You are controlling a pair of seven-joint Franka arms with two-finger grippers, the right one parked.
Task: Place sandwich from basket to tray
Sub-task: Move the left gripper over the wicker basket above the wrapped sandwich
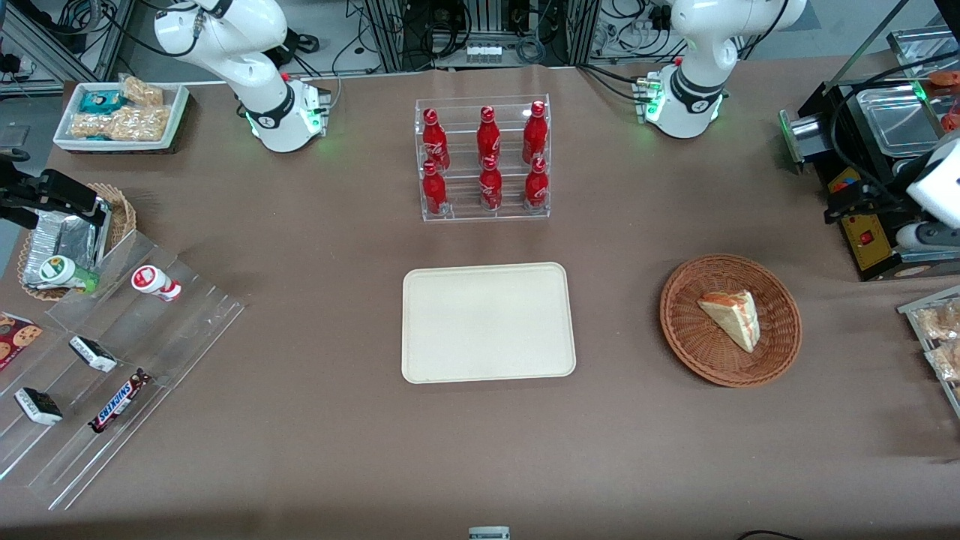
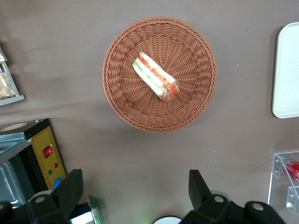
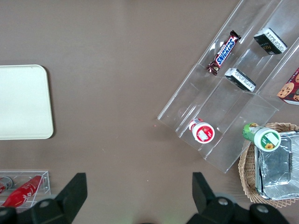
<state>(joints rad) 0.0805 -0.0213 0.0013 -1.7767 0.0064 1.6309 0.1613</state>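
The sandwich (image 1: 731, 319), a pale bread wedge with red-orange and green filling, lies in the round reddish-brown wicker basket (image 1: 679, 330) toward the working arm's end of the table. The cream-beige tray (image 1: 487, 322) lies flat beside the basket, mid-table, with nothing on it. My left gripper (image 1: 851, 201) hangs high over the black machine, farther from the front camera than the basket. In the left wrist view the gripper (image 2: 135, 196) is open and empty, well apart from the sandwich (image 2: 155, 77), the basket (image 2: 121, 98) and the tray's edge (image 2: 287, 70).
A clear rack of red bottles (image 1: 484, 157) stands farther from the front camera than the tray. A black machine with a yellow panel (image 1: 862, 240) and a tray of wrapped pastries (image 1: 937, 330) flank the basket. A stepped acrylic shelf (image 1: 112, 360) lies toward the parked arm's end.
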